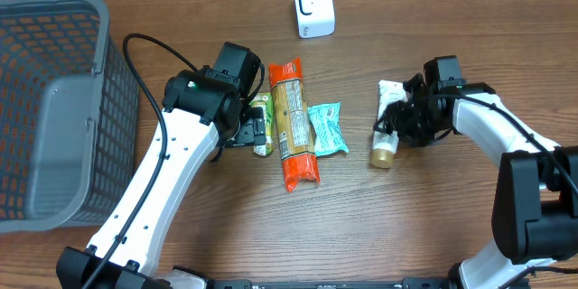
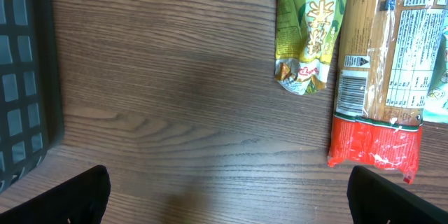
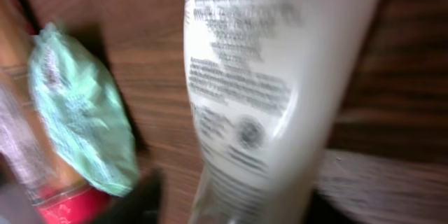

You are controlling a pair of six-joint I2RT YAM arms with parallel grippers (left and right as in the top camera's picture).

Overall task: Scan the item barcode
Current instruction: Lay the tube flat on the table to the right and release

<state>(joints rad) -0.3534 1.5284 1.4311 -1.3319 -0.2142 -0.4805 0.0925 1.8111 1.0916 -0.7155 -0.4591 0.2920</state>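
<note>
Tube (image 1: 386, 131) on table (image 1: 433, 226), well apart from scanner (image 1: 313, 6); barcode not yet presented. Your right gripper (image 1: 404, 119) straddles it, grip unconfirmed, views blurred. Your left gripper (image 2: 227, 199) spread wide, empty. Lift, carry, scan outstanding.

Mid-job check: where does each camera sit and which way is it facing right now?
Overhead: above the table, looking straight down; left arm, right arm, basket, white scanner, all items.
Left wrist: faces down at green tea packet and pasta pack; open left gripper, fingers in bottom corners.
Right wrist: pressed close to the white tube, blurred; own fingers hard to make out.
Shared: pasta pack in all three; teal packet in overhead and right wrist.
</note>
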